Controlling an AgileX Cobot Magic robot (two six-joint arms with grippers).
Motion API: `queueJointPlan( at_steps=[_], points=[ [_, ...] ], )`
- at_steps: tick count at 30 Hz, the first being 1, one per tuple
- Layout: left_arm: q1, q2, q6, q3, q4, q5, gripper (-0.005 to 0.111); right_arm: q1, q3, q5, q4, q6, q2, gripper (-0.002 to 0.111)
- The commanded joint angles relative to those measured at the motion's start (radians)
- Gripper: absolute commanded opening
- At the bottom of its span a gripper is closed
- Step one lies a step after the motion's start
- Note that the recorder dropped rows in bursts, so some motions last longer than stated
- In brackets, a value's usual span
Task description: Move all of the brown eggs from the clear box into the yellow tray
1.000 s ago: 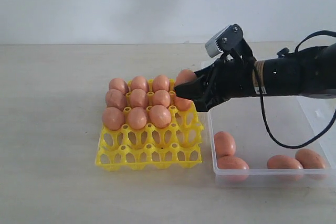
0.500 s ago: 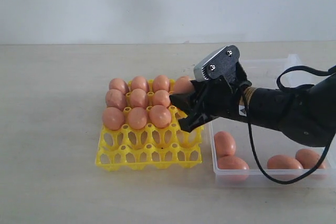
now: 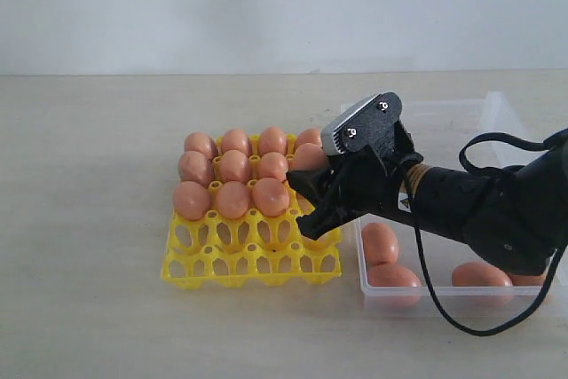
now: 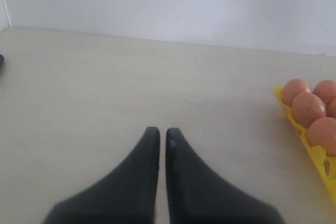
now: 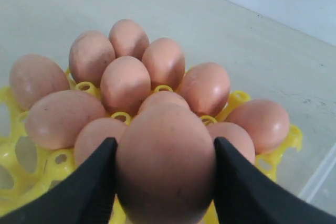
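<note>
1. The surface (image 3: 89, 219): nothing on it has shifted. It is a pale, matt, faintly grained board.
2. The right arm and right gripper (image 3: 306, 203): over the last second the arm has swung down and toward the near rows of the tray. The gripper now hangs low at the right end of the third row (as the exterior view sees it). Its smooth, black, tapered fingers clamp one egg (image 5: 165, 161) by its sides. Judgement: placement is close, and only lowering and release remain for this egg.
3. The clear box (image 3: 444, 301): unmoved, just right of the tray. It is thin see-through plastic, rectangular, with low walls. At least three eggs (image 3: 380, 242) lie in it (the arm hides part).
4. The yellow tray (image 3: 248, 265): unmoved. It is a glossy, square openwork grid of cups with blunt, round posts. Eleven eggs are seated in it, and the nearest rows stand empty.
5. The left gripper (image 4: 161, 136): its fingers are pressed together, holding nothing, over bare surface.
6. The eggs: smooth oval shells, orange-brown, faintly speckled.
</note>
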Motion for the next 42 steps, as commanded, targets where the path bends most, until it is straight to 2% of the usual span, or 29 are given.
queueJointPlan(
  at_steps=[1,13,18,31,42],
  points=[
    [0.001,-0.003,0.004,0.004,-0.001,0.0,0.004,0.001,0.012,-0.017,0.031,-0.025,-0.009,0.0],
    [0.001,-0.003,0.004,0.004,-0.001,0.0,0.004,0.001,0.012,0.031,0.031,0.012,0.042,0.002],
    [0.001,-0.003,0.004,0.004,-0.001,0.0,0.004,0.001,0.012,-0.023,0.033,0.012,0.058,0.014],
    [0.001,-0.003,0.004,0.004,-0.001,0.0,0.004,0.001,0.012,0.015,0.036,0.028,0.058,0.047],
    [0.001,-0.003,0.004,0.004,-0.001,0.0,0.004,0.001,0.012,0.019,0.036,0.028,0.058,0.049]
  ],
)
